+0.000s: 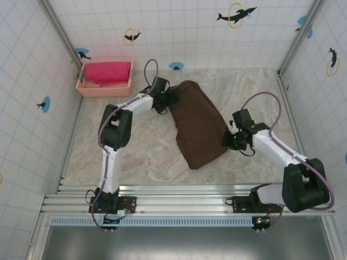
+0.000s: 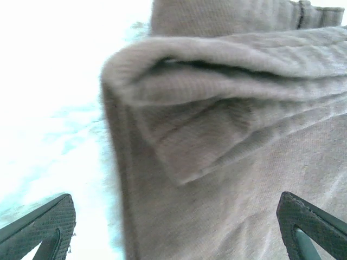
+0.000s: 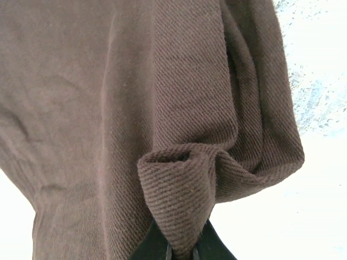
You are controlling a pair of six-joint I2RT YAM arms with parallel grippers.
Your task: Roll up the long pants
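Now the right gripper (image 3: 181, 250) pinches a fold of the pants (image 1: 198, 124); the left gripper (image 2: 175, 197) gapes at their edge and should grip before rolling.

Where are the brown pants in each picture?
Top view: pants in the middle, between left pincer and right pincer.
Left wrist view: pants at centre and right, above the open left pincer.
Right wrist view: pants cover left and middle; the right pincer pinches a fold at the bottom.
Shared landmark: the pale marbled table.
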